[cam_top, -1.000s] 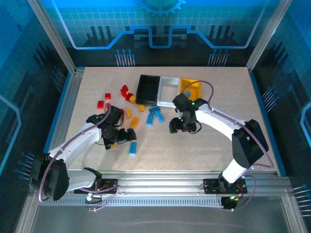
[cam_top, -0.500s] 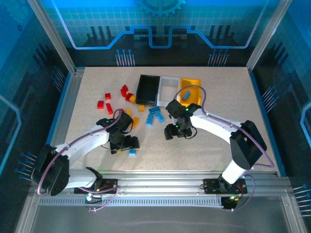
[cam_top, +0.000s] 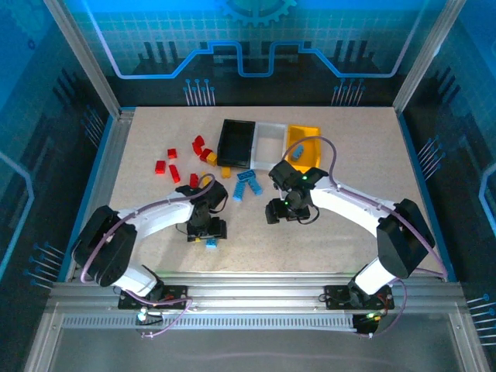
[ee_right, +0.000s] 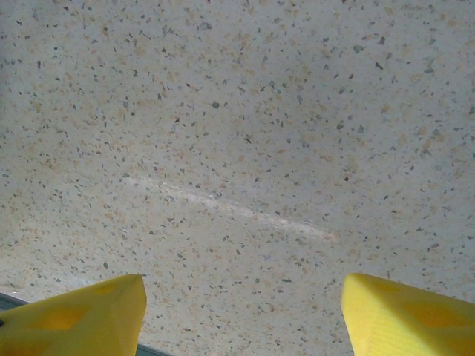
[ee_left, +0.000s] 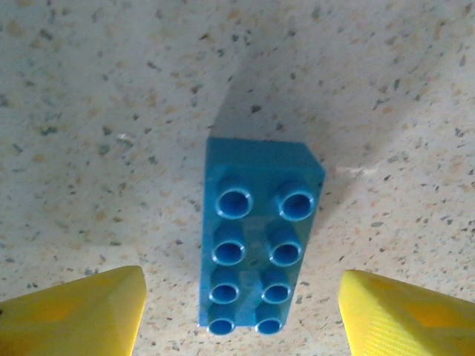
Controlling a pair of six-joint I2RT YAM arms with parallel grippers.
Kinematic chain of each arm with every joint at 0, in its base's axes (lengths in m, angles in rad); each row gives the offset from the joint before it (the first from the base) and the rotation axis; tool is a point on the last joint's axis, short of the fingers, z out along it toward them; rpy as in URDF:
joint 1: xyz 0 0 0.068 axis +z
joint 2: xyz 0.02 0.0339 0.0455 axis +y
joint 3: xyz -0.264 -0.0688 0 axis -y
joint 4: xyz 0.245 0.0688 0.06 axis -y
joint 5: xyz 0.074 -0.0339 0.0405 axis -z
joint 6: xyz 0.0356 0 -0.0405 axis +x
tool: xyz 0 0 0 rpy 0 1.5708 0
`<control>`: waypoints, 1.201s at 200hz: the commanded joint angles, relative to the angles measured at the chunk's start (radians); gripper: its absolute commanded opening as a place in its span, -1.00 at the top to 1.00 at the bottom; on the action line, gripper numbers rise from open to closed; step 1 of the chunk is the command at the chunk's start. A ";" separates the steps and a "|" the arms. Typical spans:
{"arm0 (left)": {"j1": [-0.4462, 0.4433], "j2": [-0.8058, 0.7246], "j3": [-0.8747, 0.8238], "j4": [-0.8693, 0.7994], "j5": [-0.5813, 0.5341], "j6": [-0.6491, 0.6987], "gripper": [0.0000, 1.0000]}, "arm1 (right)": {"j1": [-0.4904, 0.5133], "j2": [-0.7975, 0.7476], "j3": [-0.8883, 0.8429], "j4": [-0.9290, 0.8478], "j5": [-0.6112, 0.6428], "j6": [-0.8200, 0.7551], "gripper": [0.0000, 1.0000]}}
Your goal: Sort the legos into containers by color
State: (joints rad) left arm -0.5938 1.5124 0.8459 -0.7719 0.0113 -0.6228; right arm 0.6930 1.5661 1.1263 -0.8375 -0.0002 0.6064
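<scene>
Three containers: black bin (cam_top: pixel 236 143), white bin (cam_top: pixel 270 139), yellow bin (cam_top: pixel 304 144). One blue brick (ee_left: pixel 256 237) nearward of black bin, inside parted left hand (cam_top: pixel 207 235); right hand (ee_right: pixel 243 300) parted.

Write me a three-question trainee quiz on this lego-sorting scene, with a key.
1. True or false: the right gripper is shut on a red brick.
2. What colour is the brick lying in the gap of the open left gripper? A red, B blue, C orange.
3. Fill in: in the top view, between the black bin and the yellow bin stands the ____ bin.
Key: 1 false, it is open over bare table; 2 B; 3 white, the white bin.
</scene>
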 commanded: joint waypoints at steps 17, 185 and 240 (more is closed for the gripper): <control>-0.018 0.061 0.027 0.030 -0.029 0.025 -0.31 | -0.010 -0.026 0.000 -0.017 0.001 0.012 -0.42; -0.020 0.069 0.119 0.006 0.008 0.022 0.45 | -0.234 -0.158 -0.074 0.032 -0.095 0.015 -0.42; -0.021 0.093 0.341 -0.009 0.103 0.044 0.45 | -0.411 -0.288 -0.211 0.044 -0.177 0.072 -0.42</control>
State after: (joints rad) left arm -0.6071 1.6070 1.0752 -0.7765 0.0441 -0.5995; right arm 0.3367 1.3388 0.9710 -0.7876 -0.1173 0.6323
